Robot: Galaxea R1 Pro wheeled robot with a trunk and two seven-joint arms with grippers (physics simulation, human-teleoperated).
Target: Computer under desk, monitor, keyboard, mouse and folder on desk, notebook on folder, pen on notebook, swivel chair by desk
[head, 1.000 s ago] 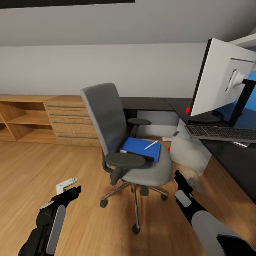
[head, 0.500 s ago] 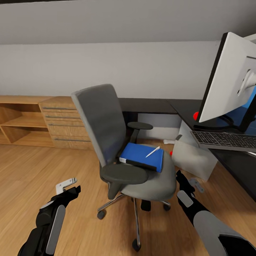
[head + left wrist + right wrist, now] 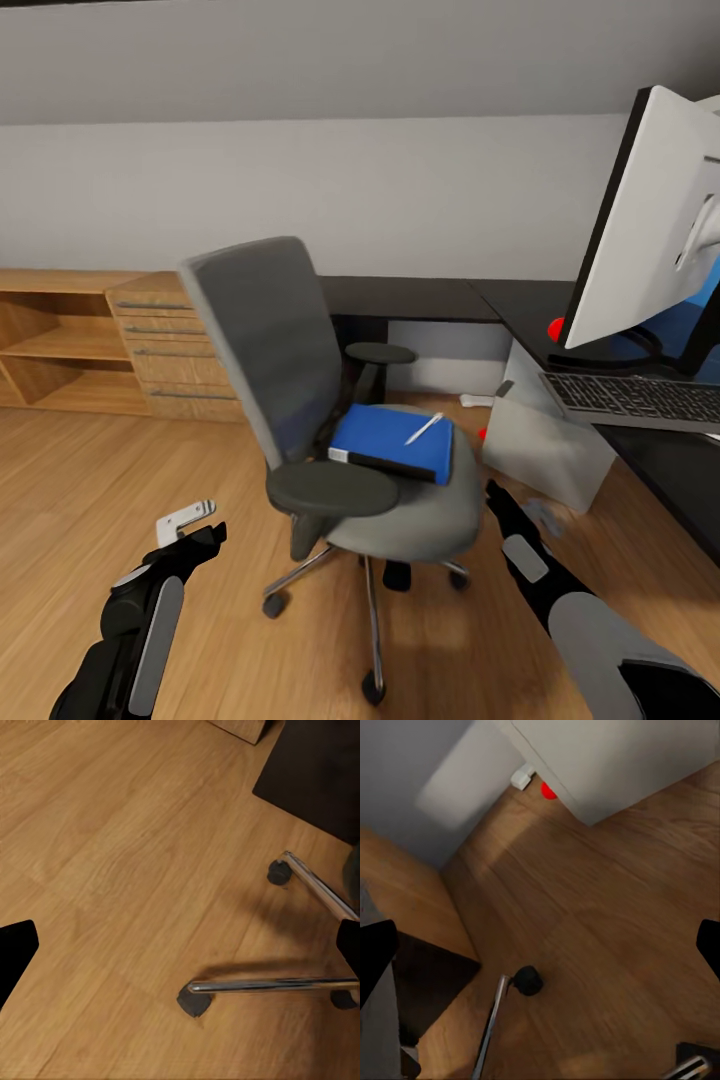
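Observation:
The grey swivel chair [image 3: 300,350] stands on the wood floor in front of the black desk [image 3: 420,298]. On its seat lies the blue folder [image 3: 385,440] with the white pen [image 3: 425,428] on top. The monitor [image 3: 635,230] and keyboard [image 3: 635,398] are on the desk at the right, and the light grey computer [image 3: 545,440] is below them. My left gripper [image 3: 203,527] [image 3: 180,945] hangs open over the floor left of the chair's base. My right gripper [image 3: 518,505] [image 3: 540,952] is open, close to the seat's right edge. The notebook and mouse are out of view.
A low light-wood shelf and drawer unit [image 3: 160,345] runs along the wall at the left. The chair's chrome legs and castors [image 3: 195,999] spread over the floor between my arms. A small white object [image 3: 521,776] lies on the floor by the computer.
The camera has moved in and the view has shifted. Over the last half second the chair has rolled slightly left with folder and pen on it, and my right gripper has followed it.

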